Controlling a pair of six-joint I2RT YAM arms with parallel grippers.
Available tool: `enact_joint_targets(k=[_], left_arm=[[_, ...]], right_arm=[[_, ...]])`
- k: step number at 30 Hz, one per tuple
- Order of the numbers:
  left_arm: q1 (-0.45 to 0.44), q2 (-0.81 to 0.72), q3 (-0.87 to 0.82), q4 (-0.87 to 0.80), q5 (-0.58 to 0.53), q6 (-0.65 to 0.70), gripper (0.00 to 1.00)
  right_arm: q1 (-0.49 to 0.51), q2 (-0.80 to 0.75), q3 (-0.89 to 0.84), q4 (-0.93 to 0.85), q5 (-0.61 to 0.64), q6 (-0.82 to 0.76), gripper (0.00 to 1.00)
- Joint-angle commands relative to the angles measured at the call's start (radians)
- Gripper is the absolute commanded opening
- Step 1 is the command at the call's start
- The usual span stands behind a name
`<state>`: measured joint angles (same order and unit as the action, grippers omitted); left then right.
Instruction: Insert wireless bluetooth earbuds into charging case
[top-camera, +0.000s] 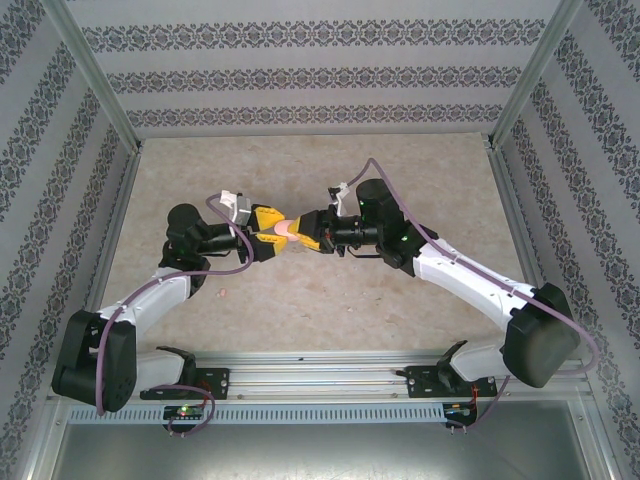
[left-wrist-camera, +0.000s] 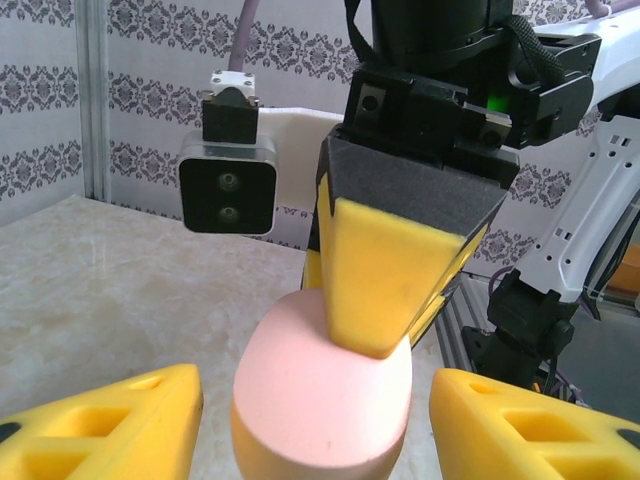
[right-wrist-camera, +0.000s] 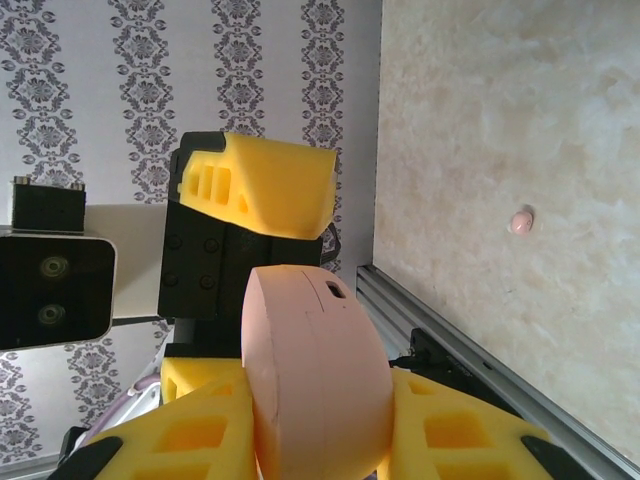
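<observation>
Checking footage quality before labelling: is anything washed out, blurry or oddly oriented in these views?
Top external: even light, the pink case looks slightly washed out. Left wrist: the case is close and soft-edged. Right wrist: picture turned sideways, the table standing on the right, a pink earbud small yet distinct.

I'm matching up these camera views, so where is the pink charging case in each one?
Top external: pink charging case at picture centre.
Left wrist: bottom centre.
Right wrist: bottom centre, seen edge-on.
Shared landmark: the marbled table.
</observation>
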<state>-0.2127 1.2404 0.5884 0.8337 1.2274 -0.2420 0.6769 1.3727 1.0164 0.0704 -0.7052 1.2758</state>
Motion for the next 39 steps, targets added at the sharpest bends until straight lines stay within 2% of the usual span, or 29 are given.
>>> enact_joint_targets(k=[1, 8, 15, 21, 27, 33, 39], left_arm=[[-0.019, 0.003, 0.023, -0.002, 0.029, 0.037, 0.59], [-0.026, 0.003, 0.004, -0.011, 0.023, 0.049, 0.63], [-0.027, 0.004, 0.014, -0.009, 0.029, 0.044, 0.55], [-0.027, 0.004, 0.011, -0.011, 0.034, 0.046, 0.58], [-0.028, 0.005, 0.016, -0.012, 0.040, 0.043, 0.50], [-0.028, 0.007, 0.016, -0.023, 0.046, 0.052, 0.46], [-0.027, 0.008, 0.015, -0.032, 0.055, 0.056, 0.36]], right_arm=[[0.009, 0.008, 0.037, 0.046, -0.024, -0.001, 0.20], [0.008, -0.001, 0.028, 0.053, -0.021, 0.005, 0.20], [0.012, -0.003, 0.027, 0.058, -0.025, 0.008, 0.20], [0.015, -0.006, 0.028, 0.065, -0.032, 0.010, 0.20], [0.016, -0.005, 0.025, 0.063, -0.036, 0.011, 0.20], [0.023, -0.001, 0.033, 0.065, -0.044, 0.011, 0.20], [0.025, 0.000, 0.033, 0.067, -0.045, 0.011, 0.20]])
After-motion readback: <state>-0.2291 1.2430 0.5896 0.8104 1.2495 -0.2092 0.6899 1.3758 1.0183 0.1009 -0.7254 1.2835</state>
